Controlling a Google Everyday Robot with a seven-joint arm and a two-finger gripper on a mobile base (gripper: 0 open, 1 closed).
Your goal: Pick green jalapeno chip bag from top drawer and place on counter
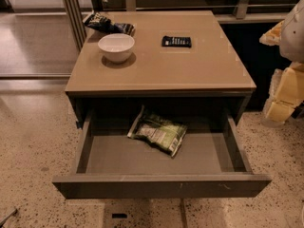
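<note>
Gripper: the gripper is at the right edge of the view, beside the right side of the counter and well apart from the bag in the drawer.
Gripper state: fully open. Only pale cream and white blocks show, and the frame cuts off the rest.
Hidden: the back of the top drawer runs under the counter into deep shadow, so its rear wall is hard to make out.
Hard to read: the flat black rectangular thing on the far part of the counter has pale marks on it. What it is cannot be told.
Partly seen: a dark snack bag lies at the far left corner of the counter, just behind the white bowl.
Task's thing: the green jalapeno chip bag lies flat on the smooth grey drawer floor, left of centre and toward the back. It is turned at a slant, with its upper end reaching into the shadow.
Its look: shiny and crinkled, light green and white with dark print too small to read, and a pale strip along its left edge.
Drawer: pulled fully out, with its plain front panel nearest the camera.
Floor: speckled pale stone.
</note>
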